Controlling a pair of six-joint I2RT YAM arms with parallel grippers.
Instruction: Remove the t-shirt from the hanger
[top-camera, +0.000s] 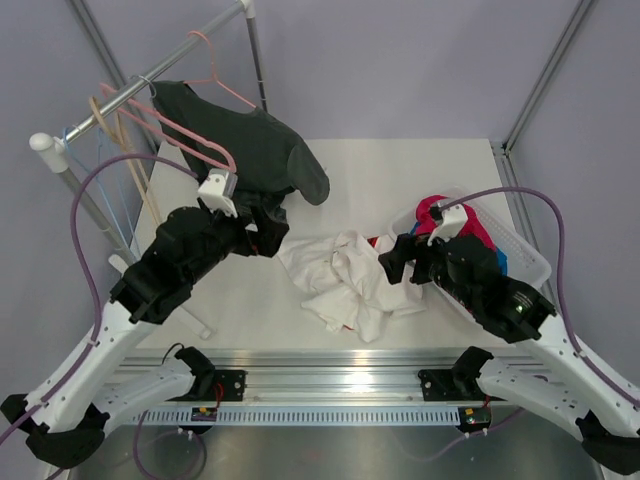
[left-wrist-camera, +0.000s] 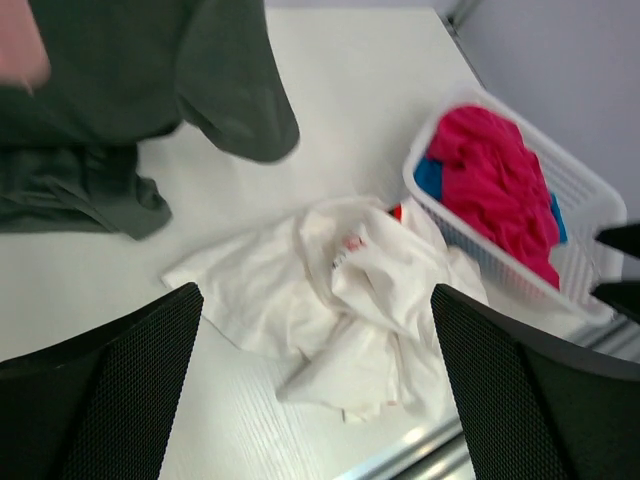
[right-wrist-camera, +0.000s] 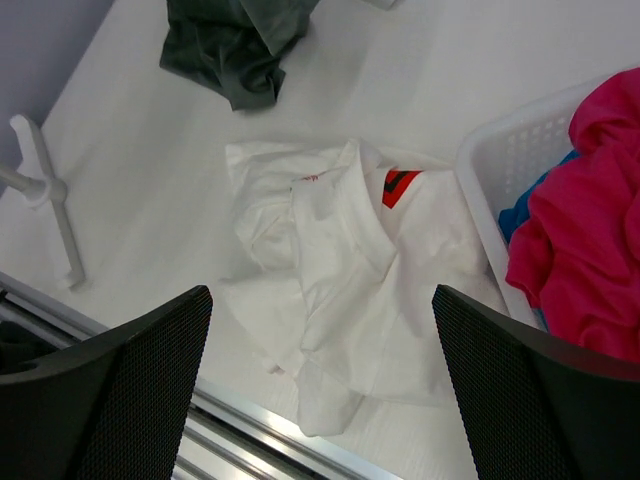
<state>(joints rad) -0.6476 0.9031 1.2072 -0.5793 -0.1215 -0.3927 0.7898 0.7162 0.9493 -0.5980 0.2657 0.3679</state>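
The white t-shirt (top-camera: 345, 275) lies crumpled on the table, off any hanger. A bit of its red graphic (right-wrist-camera: 400, 183) shows in the right wrist view. The shirt also shows in the left wrist view (left-wrist-camera: 350, 290). A salmon-pink hanger (top-camera: 188, 140) hangs on the rail at the back left, next to a dark grey t-shirt (top-camera: 265, 150). My left gripper (top-camera: 268, 236) is open and empty, left of the white shirt. My right gripper (top-camera: 395, 262) is open and empty at its right edge. Both wrist views look down on the shirt between open fingers (left-wrist-camera: 120, 390) (right-wrist-camera: 120, 390).
A white basket (top-camera: 530, 262) with a magenta garment (top-camera: 440, 215) stands at the right. A clothes rail (top-camera: 150, 85) with a thin pink hanger (top-camera: 232, 95), a beige one and a blue wire one stands at the back left. Its foot (right-wrist-camera: 45, 190) rests near the front rail.
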